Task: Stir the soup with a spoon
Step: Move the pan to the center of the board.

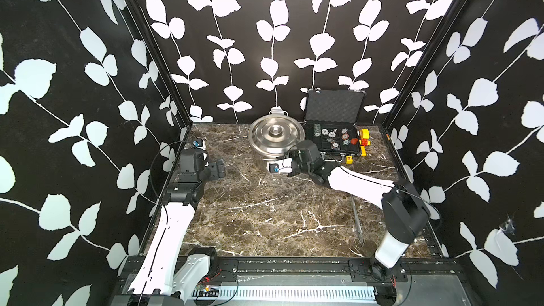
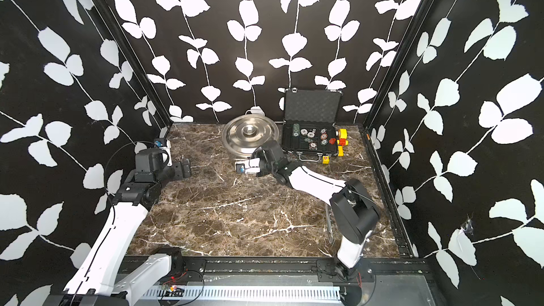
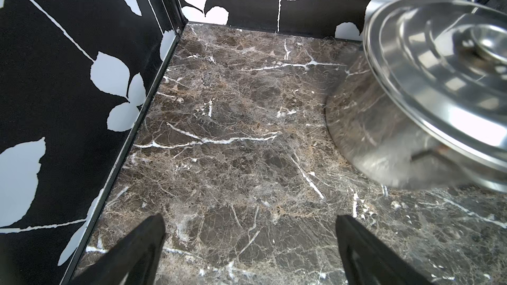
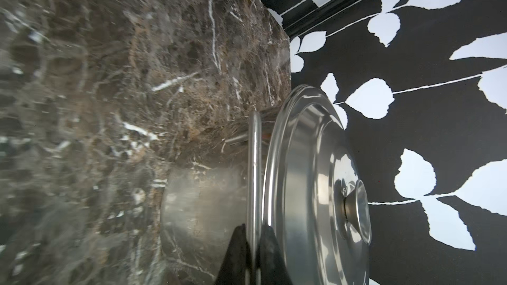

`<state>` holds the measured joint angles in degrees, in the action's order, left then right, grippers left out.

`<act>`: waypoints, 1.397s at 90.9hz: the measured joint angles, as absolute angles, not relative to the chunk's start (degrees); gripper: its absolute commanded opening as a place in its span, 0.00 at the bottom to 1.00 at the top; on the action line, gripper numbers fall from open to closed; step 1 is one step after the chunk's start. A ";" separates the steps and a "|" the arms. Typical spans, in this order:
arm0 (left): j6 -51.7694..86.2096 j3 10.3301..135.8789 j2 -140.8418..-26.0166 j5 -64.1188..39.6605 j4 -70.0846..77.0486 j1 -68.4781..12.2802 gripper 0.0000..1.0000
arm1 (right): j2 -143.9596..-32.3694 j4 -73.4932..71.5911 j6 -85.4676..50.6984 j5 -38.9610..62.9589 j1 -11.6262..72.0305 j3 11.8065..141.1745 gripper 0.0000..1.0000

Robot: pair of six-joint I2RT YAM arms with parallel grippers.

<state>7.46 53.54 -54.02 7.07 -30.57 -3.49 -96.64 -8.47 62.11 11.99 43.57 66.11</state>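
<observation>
- Stainless-steel stockpot (image 1: pixel 263 161) stands at the rear middle of the brown marble bench (image 1: pixel 265 216) in both top views, with its lid (image 1: pixel 276 135) on.
- Both top views show the right gripper (image 1: pixel 279 163) at the stockpot's near side. The left gripper (image 1: pixel 218 167) hangs with jaws spread, apart from the stockpot on its left.
- In both top views the ladle (image 1: pixel 356 219) lies flat near the bench's front right. It is partly under the right arm and well apart from the stockpot. An open black case (image 1: pixel 334 104) of poker chips sits just right of the stockpot.
- Left wrist view: the two black fingers (image 3: pixel 142 248) stand wide apart above the marble, and the stockpot is off to one side.
- Right wrist view: the right gripper is clamped on the stockpot's wire loop handle (image 4: pixel 253 174), just beside the lid's rim. The lid's knob (image 4: pixel 356 209) is in view.
</observation>
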 measured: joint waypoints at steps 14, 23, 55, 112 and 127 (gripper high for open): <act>7.29 56.03 -54.19 7.03 -33.61 -3.49 0.99 | -87.07 -5.78 60.97 10.04 47.59 57.65 0.00; 6.57 58.43 -54.24 6.17 -34.87 -3.49 0.99 | -80.03 -2.48 59.66 8.38 50.17 52.95 0.00; 4.71 63.77 -55.57 -1.04 -38.35 -3.49 0.99 | -59.44 12.91 52.14 2.26 59.79 43.83 0.00; 5.52 73.54 -65.93 -0.05 -43.68 -25.41 0.99 | -50.57 20.32 44.03 1.63 65.39 39.05 0.67; 6.87 76.73 -69.91 0.51 -43.86 -34.22 0.99 | -44.95 25.30 40.23 3.97 65.45 40.47 0.76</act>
<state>6.87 76.73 -69.91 0.51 -43.86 -34.22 -44.95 25.30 40.23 3.97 65.45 40.47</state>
